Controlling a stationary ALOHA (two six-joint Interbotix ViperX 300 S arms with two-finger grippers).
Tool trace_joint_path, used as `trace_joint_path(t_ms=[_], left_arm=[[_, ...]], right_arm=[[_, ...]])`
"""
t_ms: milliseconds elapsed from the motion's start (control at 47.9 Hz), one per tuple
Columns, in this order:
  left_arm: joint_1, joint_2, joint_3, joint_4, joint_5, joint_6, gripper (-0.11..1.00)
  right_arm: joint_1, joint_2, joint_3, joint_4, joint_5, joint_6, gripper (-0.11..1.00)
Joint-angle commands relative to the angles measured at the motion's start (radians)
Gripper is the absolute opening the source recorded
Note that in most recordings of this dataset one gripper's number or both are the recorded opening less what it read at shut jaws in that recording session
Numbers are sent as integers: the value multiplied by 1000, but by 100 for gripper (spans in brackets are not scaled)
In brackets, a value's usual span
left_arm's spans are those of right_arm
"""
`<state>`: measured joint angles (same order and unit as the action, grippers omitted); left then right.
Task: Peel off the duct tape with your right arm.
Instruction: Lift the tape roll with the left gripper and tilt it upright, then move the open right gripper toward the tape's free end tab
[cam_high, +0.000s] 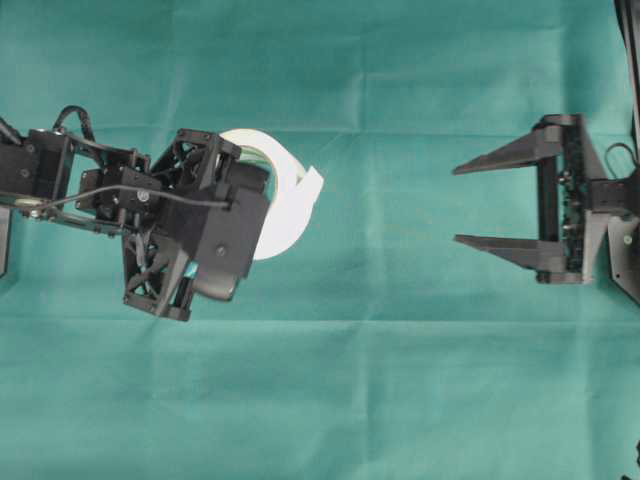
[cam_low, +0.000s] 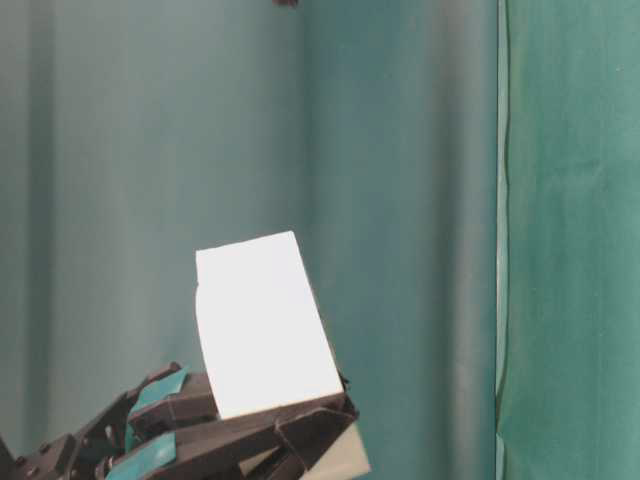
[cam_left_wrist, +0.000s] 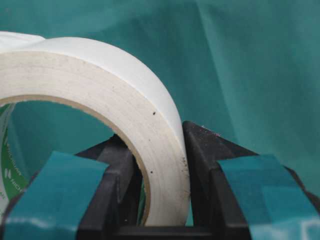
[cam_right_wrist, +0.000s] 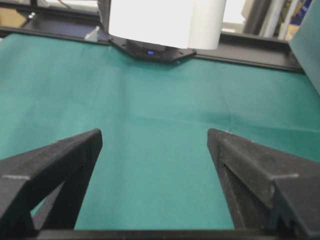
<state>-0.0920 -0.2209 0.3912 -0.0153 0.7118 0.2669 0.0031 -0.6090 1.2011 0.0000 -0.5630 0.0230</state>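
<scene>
My left end effector (cam_left_wrist: 162, 200) pinches the duct tape (cam_left_wrist: 105, 115), one black finger inside the ring and one outside, so the wall of the roll is caught between them. Both fingers (cam_left_wrist: 235, 190) carry smooth teal patches over a grainy black plastic. The roll is matte white on its outer face, with a cream, faintly layered side edge and a greenish printed core showing at the lower left of the left wrist view.

In the overhead view the duct tape (cam_high: 285, 205) sits left of centre, half hidden under my left wrist housing (cam_high: 215, 225). The ring shows there as a curved white band, its open hole facing up and left in the frame. A short loose tab (cam_high: 312, 185) sticks out from its right side, pointing up and to the right, toward my other arm.

My right end effector (cam_high: 470, 205) is at the right edge of that view, well apart from the roll. Its two long, tapering, plain black fingers (cam_high: 505, 152) are spread wide and point left, with nothing between them.

The surface (cam_high: 380, 380) is covered by a green cloth with soft creases. In the table-level view the tape's broad white face (cam_low: 265, 320) stands tilted above my left fingers, against a green curtain (cam_low: 420, 200).
</scene>
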Motion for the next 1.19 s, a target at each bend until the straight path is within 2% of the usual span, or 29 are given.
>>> trace_joint_path(t_ms=[0,271,418,1169], left_arm=[[-6,-21,-28,3,-5,35,21],[-25,-28,9,3,-5,196,21],[-32,-34,25,3,-5,247,21],[-32,-31,38,3,-5,255,21]], right_arm=[[0,37,-52,0,-14,2,81],[-6,167,-152,-2,-28,-3,81],[-9,215,-187,-2,-32,-6,80],[2,413,-385,-11,-41,0,80]])
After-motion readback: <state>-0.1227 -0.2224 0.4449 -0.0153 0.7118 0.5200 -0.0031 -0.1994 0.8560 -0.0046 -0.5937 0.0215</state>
